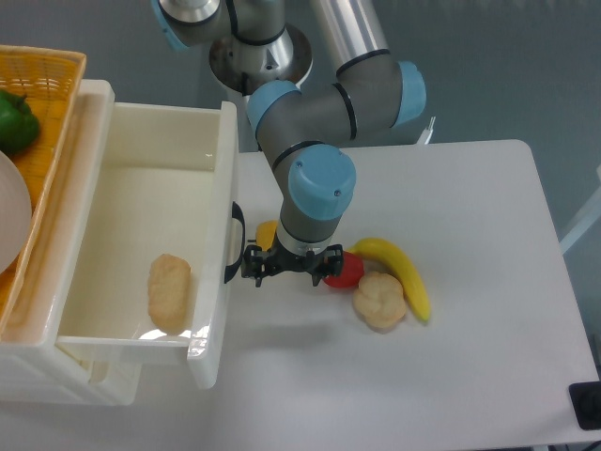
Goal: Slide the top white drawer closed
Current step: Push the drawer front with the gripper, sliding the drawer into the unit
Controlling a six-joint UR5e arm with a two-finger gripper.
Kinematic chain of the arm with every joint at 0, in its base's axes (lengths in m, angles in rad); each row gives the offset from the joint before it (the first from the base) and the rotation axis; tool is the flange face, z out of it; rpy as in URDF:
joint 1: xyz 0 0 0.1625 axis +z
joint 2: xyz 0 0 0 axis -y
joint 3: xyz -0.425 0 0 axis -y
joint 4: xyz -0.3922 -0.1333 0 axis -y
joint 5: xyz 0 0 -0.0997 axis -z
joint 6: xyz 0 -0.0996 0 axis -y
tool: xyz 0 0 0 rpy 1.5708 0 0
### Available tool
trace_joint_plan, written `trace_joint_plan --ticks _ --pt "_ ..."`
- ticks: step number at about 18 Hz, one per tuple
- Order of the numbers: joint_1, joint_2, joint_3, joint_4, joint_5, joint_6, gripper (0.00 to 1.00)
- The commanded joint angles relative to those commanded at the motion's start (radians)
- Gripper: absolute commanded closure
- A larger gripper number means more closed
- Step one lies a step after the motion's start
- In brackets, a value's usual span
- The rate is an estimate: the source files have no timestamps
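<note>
The gripper (pixel 255 265) is positioned beside the black handle (pixel 233 242) of the top white drawer (pixel 150 202), ready for pushing; jaws wide open, nothing visibly held.

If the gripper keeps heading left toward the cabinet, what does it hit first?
Most likely the black handle on the front of the open top drawer. The gripper sits just right of it, though height is hard to judge from above.
</note>
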Motion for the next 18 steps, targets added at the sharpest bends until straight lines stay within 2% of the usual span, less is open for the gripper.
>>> trace_joint_plan --ticks 18 --pt "-0.041 0.028 -0.006 -0.005 -0.029 -0.008 0.00"
